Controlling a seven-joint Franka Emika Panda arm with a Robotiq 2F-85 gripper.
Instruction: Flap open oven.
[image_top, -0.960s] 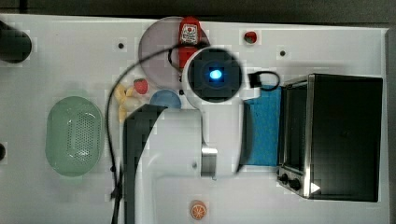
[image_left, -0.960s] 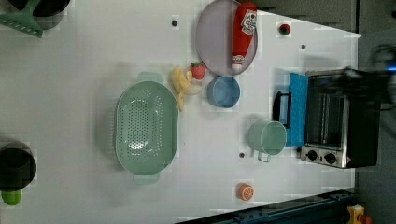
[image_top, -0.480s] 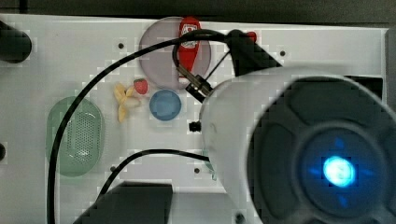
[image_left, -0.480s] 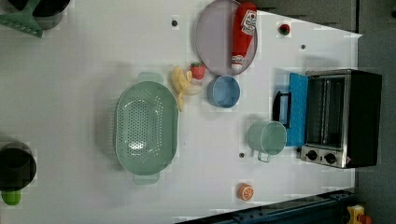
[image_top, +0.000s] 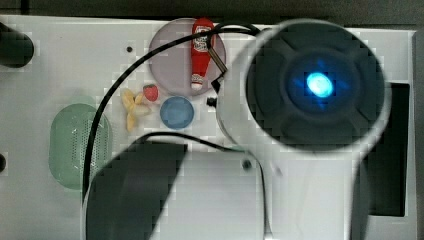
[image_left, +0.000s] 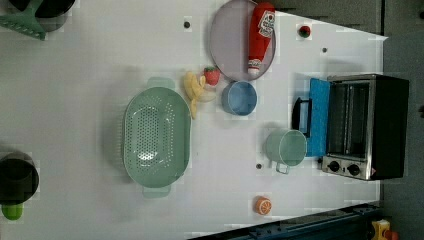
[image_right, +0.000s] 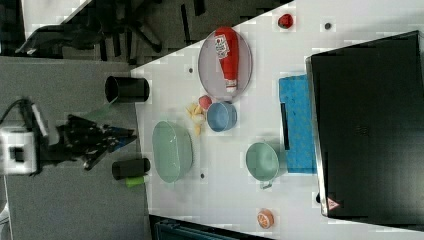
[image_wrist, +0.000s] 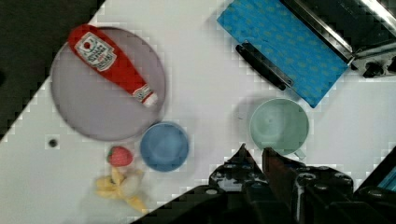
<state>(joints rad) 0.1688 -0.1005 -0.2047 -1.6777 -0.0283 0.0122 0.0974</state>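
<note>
Since the oven (image_left: 367, 125) sits at three o'clock on the table (image_left: 75, 100) in the left view with its mouth facing nine o'clock, its blue-tinted door (image_left: 317, 117) has to fall toward the middle of the table. That is how it lies now: flat on the surface, the dark bar handle (image_left: 301, 115) at its far edge and the cavity exposed. I judge the flap-open as good as done.

My gripper (image_wrist: 254, 156) shows in the wrist view hanging above the table and looking down. Its jaws stand only a slim gap apart and clasp nothing. It is clear of the door and handle, and its tips appear just beside the green mug (image_wrist: 279, 125).

That mug is the closest neighbour. In the left view it sits at seven o'clock from the handle, just beside the door's edge; I cannot tell whether they touch. The blue bowl (image_left: 239, 97) is at ten o'clock from the mug. The plate (image_left: 230, 45) with the ketchup bottle (image_left: 261, 30) sits toward twelve. The strawberry (image_left: 212, 75), banana (image_left: 194, 90) and green colander (image_left: 156, 136) lie farther toward nine. An orange (image_left: 262, 205) rests at six. None of them blocks the door.
</note>
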